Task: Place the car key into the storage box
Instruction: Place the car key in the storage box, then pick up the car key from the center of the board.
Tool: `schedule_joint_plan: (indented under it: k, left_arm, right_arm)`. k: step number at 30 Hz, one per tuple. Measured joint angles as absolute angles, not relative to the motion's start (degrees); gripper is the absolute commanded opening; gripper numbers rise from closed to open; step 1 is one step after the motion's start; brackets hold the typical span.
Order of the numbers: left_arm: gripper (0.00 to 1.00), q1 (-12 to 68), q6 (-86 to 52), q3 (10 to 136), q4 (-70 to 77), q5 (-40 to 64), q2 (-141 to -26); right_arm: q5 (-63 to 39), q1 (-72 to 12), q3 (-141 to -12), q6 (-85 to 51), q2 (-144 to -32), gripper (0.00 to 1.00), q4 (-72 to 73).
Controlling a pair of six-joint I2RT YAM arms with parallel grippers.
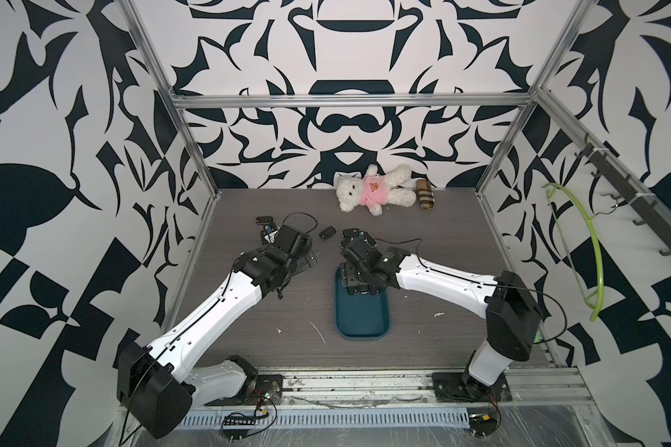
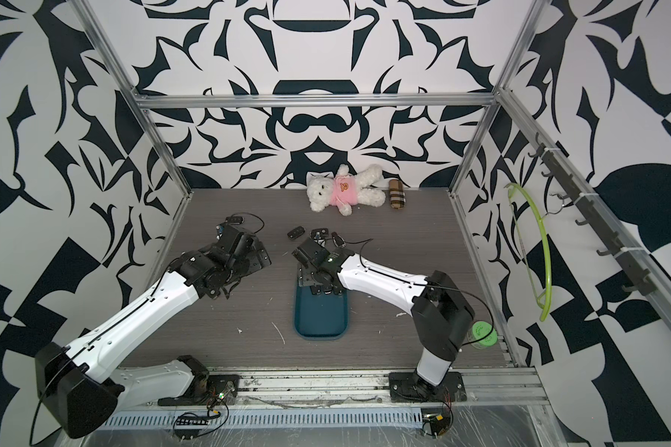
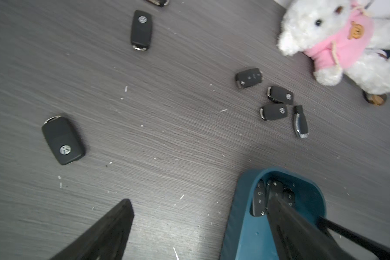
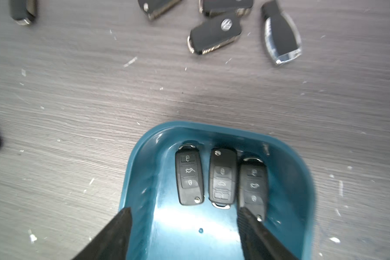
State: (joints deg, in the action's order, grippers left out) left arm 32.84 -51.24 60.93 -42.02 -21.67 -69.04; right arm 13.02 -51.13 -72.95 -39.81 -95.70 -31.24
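The teal storage box (image 4: pixel 144 180) lies mid-table and shows in both top views (image 1: pixel 361 313) (image 2: pixel 320 317). Three black car keys lie side by side at its far end (image 4: pixel 189 177) (image 4: pixel 223 177) (image 4: pixel 253 184). My right gripper (image 4: pixel 184 209) hangs open over that end with nothing between its fingers; one fingertip (image 4: pixel 245 220) overlaps the near end of the outermost key. My left gripper (image 3: pixel 199 195) is wide open and empty, just left of the box (image 3: pixel 241 225), well above the table. Several more car keys lie loose on the table (image 3: pixel 63 140) (image 3: pixel 141 29) (image 3: pixel 249 77).
A white teddy bear in a pink top (image 1: pixel 372 189) and a brown plaid pouch (image 1: pixel 425 194) lie at the back wall. A cluster of loose keys (image 4: pixel 214 33) (image 4: pixel 279 31) sits just beyond the box. A green hanger (image 1: pixel 593 247) hangs on the right wall.
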Motion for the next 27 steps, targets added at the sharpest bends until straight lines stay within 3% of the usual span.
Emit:
schedule_joint_plan:
  k: [1,8,16,21,27]
  left_arm:
    - [0.99,31.7,-51.31,60.55,-42.04,-21.32,-69.06]
    - [0.98,24.29,-52.14,56.73,-42.7,-19.62,-70.02]
    - [0.86,15.2,-51.9,51.94,-43.05,-17.74,-75.53]
    - [0.73,10.04,-50.35,49.91,-42.52,-16.99,-79.88]
    - [0.67,4.27,-47.33,48.77,-38.96,-15.09,-84.38]
  right_arm:
    - [13.26,-51.07,-72.49,-39.55,-94.76,1.0,-31.14]
    - [12.73,-49.91,-68.99,-36.34,-89.84,1.0,-27.46]
    - [9.67,-49.04,-68.82,-34.0,-89.21,1.0,-24.69]
    - [7.9,-48.53,-68.82,-32.93,-89.21,1.0,-23.92]
    - [5.34,-47.64,-68.82,-32.14,-89.19,1.0,-22.65]
